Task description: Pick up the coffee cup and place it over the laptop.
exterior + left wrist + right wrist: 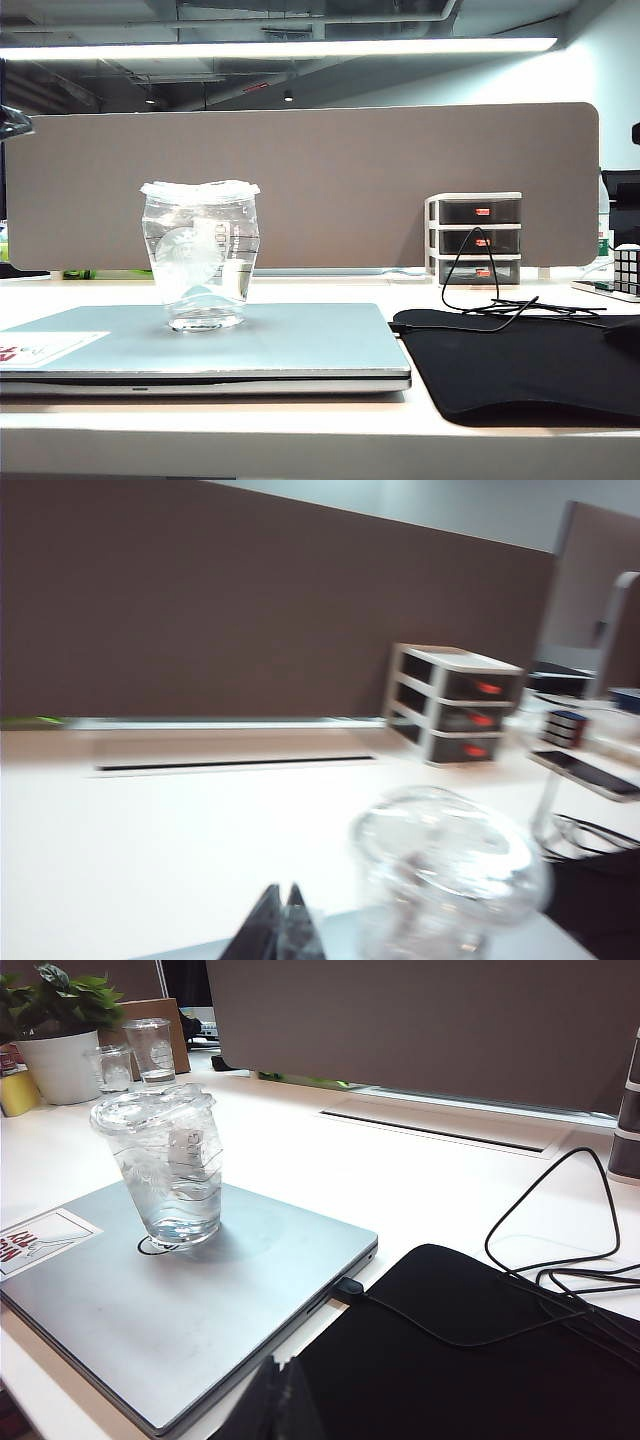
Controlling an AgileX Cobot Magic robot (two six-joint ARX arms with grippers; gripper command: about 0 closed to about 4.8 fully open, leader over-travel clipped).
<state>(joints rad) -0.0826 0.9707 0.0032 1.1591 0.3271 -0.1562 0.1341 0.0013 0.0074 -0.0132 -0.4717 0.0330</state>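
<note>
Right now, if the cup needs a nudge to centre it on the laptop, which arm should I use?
Left, probably. The left gripper, shut, hangs close beside the coffee cup on the laptop; the right gripper, shut, sits farther off, above the black mat.

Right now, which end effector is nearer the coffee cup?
Left. The left end effector, shut, sits just beside the coffee cup. The right end effector, shut, is farther off, across the laptop.

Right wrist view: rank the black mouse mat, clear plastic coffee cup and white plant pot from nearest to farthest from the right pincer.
From the right pincer:
1. Black mouse mat, right beside it.
2. Clear plastic coffee cup, upright on the silver-grey laptop.
3. White plant pot, far desk corner.
</note>
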